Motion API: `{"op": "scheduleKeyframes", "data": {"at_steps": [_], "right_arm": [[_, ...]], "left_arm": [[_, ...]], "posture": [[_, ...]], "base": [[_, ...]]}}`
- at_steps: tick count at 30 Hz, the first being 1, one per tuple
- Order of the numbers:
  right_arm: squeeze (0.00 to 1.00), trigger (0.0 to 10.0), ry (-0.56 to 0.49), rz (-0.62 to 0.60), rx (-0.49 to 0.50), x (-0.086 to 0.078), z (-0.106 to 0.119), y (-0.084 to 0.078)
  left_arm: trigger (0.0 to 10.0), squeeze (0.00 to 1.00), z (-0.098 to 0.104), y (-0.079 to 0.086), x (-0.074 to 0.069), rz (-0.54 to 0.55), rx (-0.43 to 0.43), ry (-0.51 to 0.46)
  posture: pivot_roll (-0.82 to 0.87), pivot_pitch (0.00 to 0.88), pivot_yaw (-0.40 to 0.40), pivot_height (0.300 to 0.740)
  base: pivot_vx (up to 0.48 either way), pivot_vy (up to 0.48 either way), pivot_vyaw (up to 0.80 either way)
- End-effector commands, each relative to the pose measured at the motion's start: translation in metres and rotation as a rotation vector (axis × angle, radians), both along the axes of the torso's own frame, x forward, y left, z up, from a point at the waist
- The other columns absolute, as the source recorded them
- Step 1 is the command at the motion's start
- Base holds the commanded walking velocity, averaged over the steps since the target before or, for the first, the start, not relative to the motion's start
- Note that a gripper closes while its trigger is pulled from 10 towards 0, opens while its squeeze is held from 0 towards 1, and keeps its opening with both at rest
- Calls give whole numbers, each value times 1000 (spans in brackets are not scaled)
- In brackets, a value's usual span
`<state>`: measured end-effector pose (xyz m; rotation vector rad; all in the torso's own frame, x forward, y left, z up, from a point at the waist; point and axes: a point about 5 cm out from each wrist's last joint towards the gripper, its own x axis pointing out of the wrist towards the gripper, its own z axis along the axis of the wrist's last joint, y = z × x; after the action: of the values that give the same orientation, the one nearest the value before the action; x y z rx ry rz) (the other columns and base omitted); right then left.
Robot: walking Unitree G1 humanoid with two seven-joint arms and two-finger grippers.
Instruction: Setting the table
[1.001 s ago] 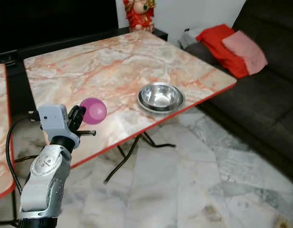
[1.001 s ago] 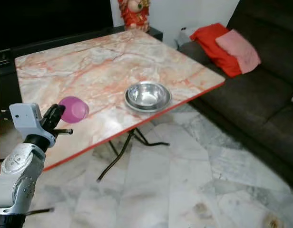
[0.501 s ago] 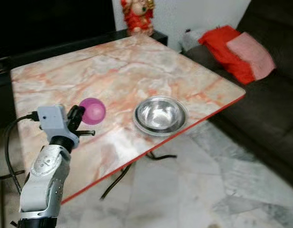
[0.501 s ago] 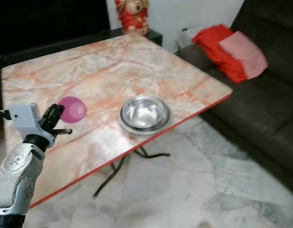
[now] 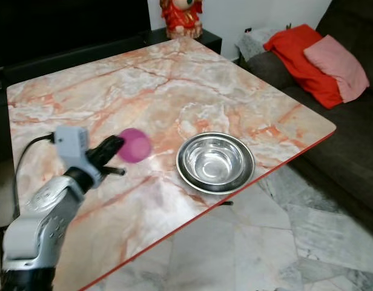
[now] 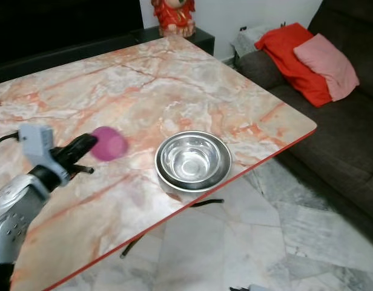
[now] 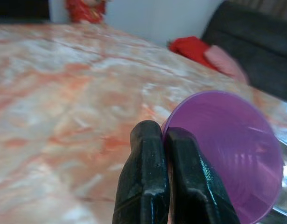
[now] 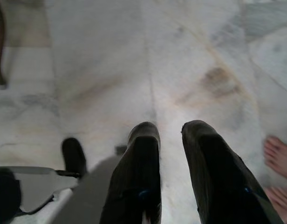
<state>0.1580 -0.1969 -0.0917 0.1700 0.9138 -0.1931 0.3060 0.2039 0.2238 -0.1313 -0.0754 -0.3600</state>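
the marble-patterned bench [image 5: 174,79] ran with a red-trimmed edge from about 7 o'clock up to a corner at 3 o'clock, and past that edge lay open pale tiled floor [image 5: 307,242], with a dark sofa [image 5: 356,139] at 2 to 3 o'clock carrying a red cushion [image 5: 298,57] and a pink cushion [image 5: 338,60]. a red figurine [image 5: 181,17] stood beyond the far corner at 12 o'clock. most of the bench top was bare, giving broad room toward 11 and 12 o'clock. the steel bowl [image 5: 215,162] sat near the front edge, just inside the red trim, at the centre of the head view. the left end effector [image 5: 114,148] was held over the bench at 9 o'clock, its two black fingers [image 7: 148,177] pressed nearly together on the rim of the purple cup [image 5: 134,145], which was tilted on its side with its mouth toward the wrist camera; the cup was just beside the bowl at its 9 o'clock, a small gap between them, and it was held clear of the bench. the right end effector [image 8: 171,140] hung over the floor, its fingers a little apart and holding nothing, with a person's bare toes [image 8: 278,154] at the edge of its wrist view.
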Motion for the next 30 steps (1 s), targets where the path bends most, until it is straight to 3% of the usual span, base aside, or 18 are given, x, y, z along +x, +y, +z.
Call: {"op": "scheduleKeyframes", "data": {"at_steps": [1,3,9,13,20,23,30], "right_arm": [[0,10000,41,-12,22,-11,-5,5],[0,10000,42,-15,22,-11,-5,5],[0,10000,56,-16,22,-13,-7,5],[0,10000,58,-22,26,-15,-8,7],[0,10000,41,-48,29,-13,-7,8],[0,10000,43,-53,26,-14,-7,7],[0,10000,34,-62,26,-11,-6,7]], "left_arm": [[10000,0,13,4,-1,-11,42,-1],[10000,0,19,1,-1,-62,67,25],[10000,0,10,-17,6,-141,209,176],[10000,0,8,-33,12,-228,207,252],[10000,0,3,-54,25,-303,272,311],[10000,0,-8,-68,33,-331,306,358],[10000,0,-9,-72,43,-331,324,381]], "posture": [[21,158,28,740],[19,144,31,740],[17,60,59,740],[9,21,76,740],[-9,68,93,740],[-5,78,89,740],[-13,108,95,740]], "base": [[0,0,0],[0,0,0],[0,0,0],[0,0,0],[0,0,0],[0,0,0],[0,0,0]]}}
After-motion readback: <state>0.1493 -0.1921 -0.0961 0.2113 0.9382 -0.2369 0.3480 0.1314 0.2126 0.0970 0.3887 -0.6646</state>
